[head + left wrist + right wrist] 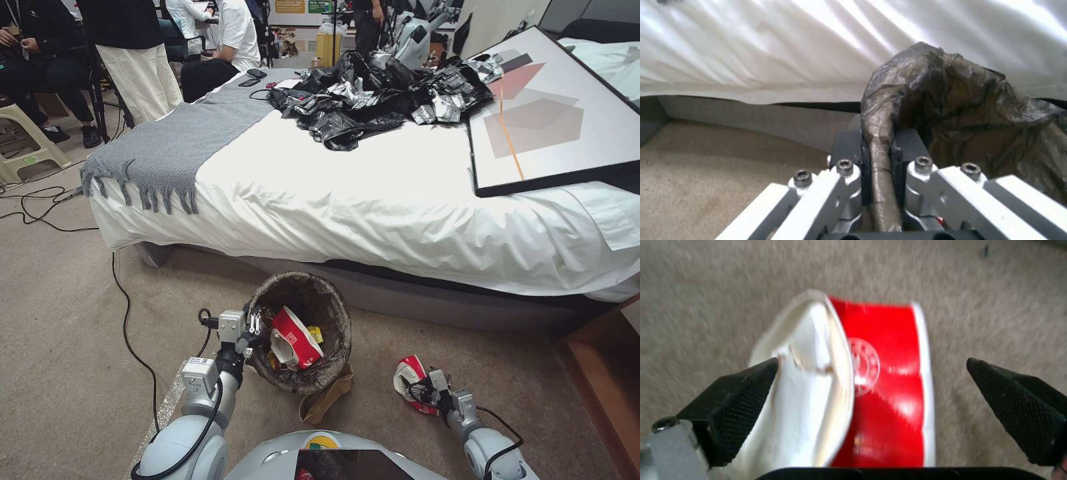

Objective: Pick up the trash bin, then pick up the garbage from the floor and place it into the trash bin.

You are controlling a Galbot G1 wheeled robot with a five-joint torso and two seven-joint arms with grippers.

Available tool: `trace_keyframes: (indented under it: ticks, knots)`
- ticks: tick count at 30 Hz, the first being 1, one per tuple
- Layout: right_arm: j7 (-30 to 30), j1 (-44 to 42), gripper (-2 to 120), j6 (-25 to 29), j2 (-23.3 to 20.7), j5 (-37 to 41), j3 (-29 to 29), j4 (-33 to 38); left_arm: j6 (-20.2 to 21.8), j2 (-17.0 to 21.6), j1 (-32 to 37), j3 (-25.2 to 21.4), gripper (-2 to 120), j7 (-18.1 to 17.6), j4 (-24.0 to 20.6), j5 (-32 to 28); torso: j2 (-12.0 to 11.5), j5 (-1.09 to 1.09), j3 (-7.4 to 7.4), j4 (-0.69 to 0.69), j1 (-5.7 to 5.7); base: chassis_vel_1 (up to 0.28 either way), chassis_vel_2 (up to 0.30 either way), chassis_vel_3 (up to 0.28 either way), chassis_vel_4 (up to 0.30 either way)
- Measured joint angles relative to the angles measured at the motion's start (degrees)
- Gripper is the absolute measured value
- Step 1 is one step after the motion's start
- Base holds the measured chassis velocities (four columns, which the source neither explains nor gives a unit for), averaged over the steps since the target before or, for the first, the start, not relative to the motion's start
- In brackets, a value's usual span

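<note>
Right gripper (871, 400) jaws apart around red-and-white carton (880, 380), possibly touching; left gripper (880, 150) clamps brown-bagged trash bin (300, 330) rim beside bed (373, 200).

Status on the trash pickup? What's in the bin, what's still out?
Done: the left hand is shut on the trash bin rim, and a red-and-white carton with yellow wrappers already lies inside. In hand: the right hand is open around another red-and-white carton on the carpet, not yet clamped. Left: that carton, plus the tan paper piece beside the bin.
</note>
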Motion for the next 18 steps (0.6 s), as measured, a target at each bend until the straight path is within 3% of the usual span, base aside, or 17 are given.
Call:
trace_keyframes:
  ticks: [6, 10, 13, 18]
  knots:
    - [-3.6, 2.7, 100, 1.1, 1.6, -2.7, 0.3, -8.1, 0.0, 0.0, 0.3, 0.1, 7, -0.1, -0.2, 0.0, 0.0, -0.01, 0.0, 0.0, 0.0, 0.0, 0.0, 0.0, 0.0]
    - [-4.0, 3.2, 97, 1.6, 2.0, -3.1, 0.4, -9.6, 0.1, 0.0, 0.3, 0.0, 7, -0.2, -0.2, 0.1, 0.0, -0.03, 0.0, 0.0, 0.0, 0.0, 0.0, 0.0, 0.0]
    - [-4.2, 3.9, 92, 1.9, 2.7, -3.4, 0.2, -11.0, 0.1, 0.0, 0.3, 0.1, 7, -0.2, -0.3, 0.3, 0.0, -0.03, 0.0, 0.0, 0.0, 0.0, 0.0, 0.0, 0.0]
    - [-4.2, 3.8, 71, 2.6, 3.0, -3.4, 0.1, -11.1, 0.1, 0.0, 0.3, 0.1, 7, -0.2, -0.3, 0.3, 0.0, 0.0, 0.0, 0.0, 0.0, 0.0, 0.0, 0.0, 0.0]
